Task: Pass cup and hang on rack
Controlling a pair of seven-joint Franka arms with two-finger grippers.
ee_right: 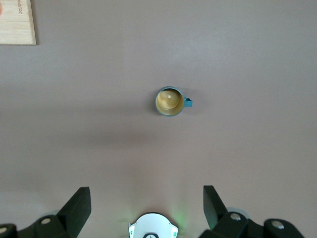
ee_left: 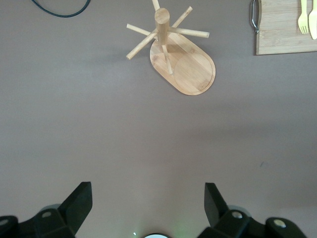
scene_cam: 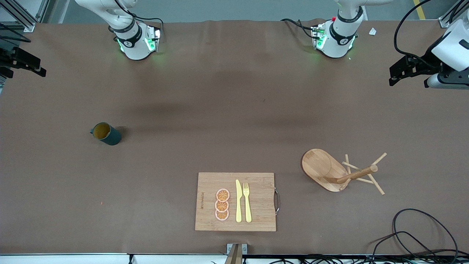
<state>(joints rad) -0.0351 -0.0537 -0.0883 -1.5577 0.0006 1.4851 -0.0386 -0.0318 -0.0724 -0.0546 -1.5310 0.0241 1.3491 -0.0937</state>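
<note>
My right gripper (ee_right: 143,210) hangs high over bare table, jaws spread wide and empty, with the cup (ee_right: 169,101) upright below at my end. My left gripper (ee_left: 148,208) waits equally open over bare table, short of the rack (ee_left: 181,59), which stands at its end, so the cup must cross between us.

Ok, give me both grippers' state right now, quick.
Left gripper: open, empty, high over bare table with the rack in its view.
Right gripper: open, empty, high over bare table with the cup in its view.
</note>
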